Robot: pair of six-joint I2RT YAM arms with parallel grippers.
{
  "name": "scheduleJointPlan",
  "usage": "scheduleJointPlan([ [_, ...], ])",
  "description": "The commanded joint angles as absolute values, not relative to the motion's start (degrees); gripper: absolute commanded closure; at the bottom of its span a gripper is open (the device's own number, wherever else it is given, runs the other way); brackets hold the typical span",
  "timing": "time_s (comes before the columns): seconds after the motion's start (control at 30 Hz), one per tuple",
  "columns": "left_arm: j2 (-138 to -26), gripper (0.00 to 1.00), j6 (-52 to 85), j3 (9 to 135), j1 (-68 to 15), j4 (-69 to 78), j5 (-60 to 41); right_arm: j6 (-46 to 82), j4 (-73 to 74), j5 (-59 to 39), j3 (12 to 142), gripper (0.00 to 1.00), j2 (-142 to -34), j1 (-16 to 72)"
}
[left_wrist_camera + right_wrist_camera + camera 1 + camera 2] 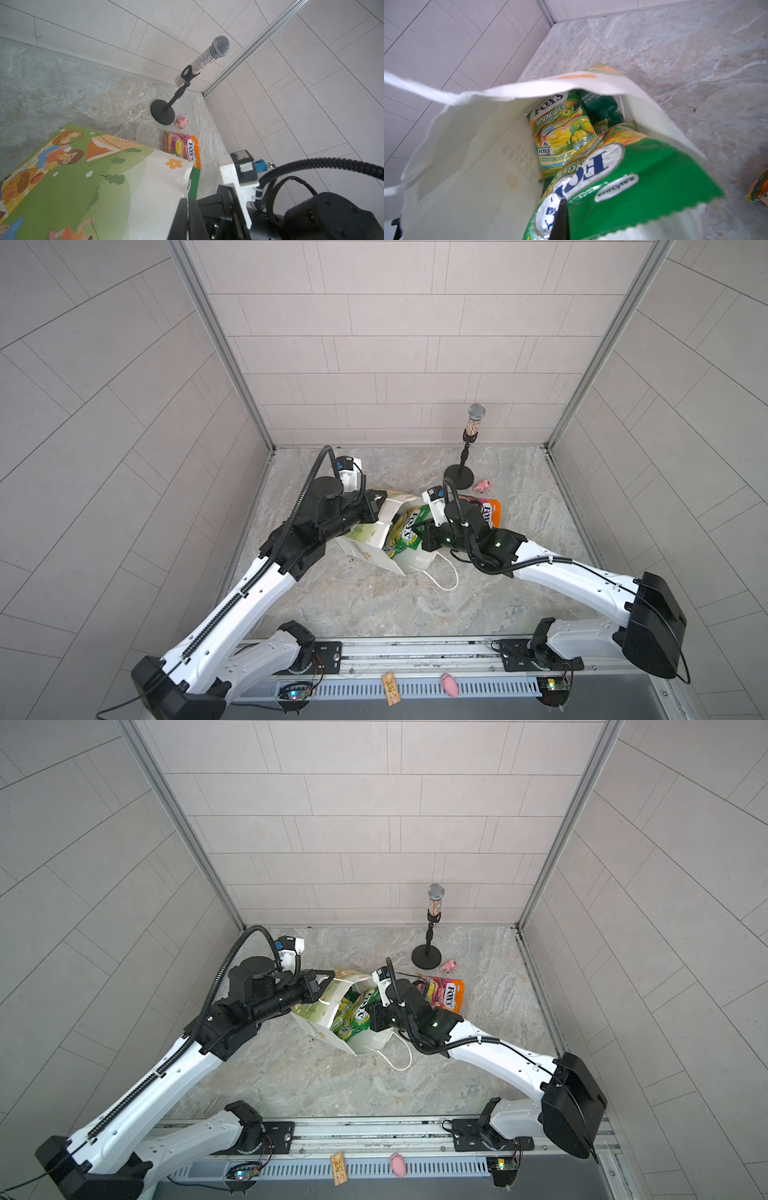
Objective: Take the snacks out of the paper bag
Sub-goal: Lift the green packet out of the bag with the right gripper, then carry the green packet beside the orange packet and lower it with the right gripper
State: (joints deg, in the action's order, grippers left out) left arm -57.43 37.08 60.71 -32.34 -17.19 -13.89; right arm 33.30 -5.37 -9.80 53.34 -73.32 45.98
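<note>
Two arms meet over the tabletop (pixel 365 605) in both top views, elbows bent. At centre the paper bag (pixel 365 549) leans, mouth open. Its rim at 11 o'clock is pinched tight by left tool (pixel 380 501). At 3 o'clock right tool (pixel 419 529) is clamped on yellow-green FOX'S packet (pixel 405 526) poking from the mouth. Flat at bag's 2 o'clock: orange FOX'S packet (pixel 493 510), partly hidden by right wrist. At 1 o'clock: microphone (pixel 476 411) on stand, pink toy (pixel 483 486). At 5 o'clock: cord handle (pixel 451 578). Marble-look top, pale tiled walls (pixel 374 323).

Left wrist: left tool (pixel 188 207) jaws narrow on bag's white edge. Beyond it are orange FOX'S packet (pixel 182 147), pink toy (pixel 181 122), microphone (pixel 207 58).

Right wrist: one tool finger (pixel 560 216) on held packet (pixel 623 176). Inside paper bag (pixel 467 166): second FOX'S packet (pixel 560 133), dark green bag (pixel 598 108).
</note>
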Motion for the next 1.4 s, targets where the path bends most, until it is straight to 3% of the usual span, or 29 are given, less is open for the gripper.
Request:
scheduleJointPlan([
  [0.0,-57.4,1.00,37.1,60.8,-32.6,-16.4,-12.7,29.9,-7.9,-10.9,55.8,1.00,-69.5,45.4],
  [0.7,-57.7,1.00,38.5,60.1,-32.6,-17.1,-9.0,20.5,-17.6,-13.0,58.9,1.00,-51.2,45.0],
  [1.37,-57.7,1.00,38.1,60.0,-32.6,-17.8,-8.1,14.6,-35.7,11.6,64.0,1.00,-40.1,43.4],
])
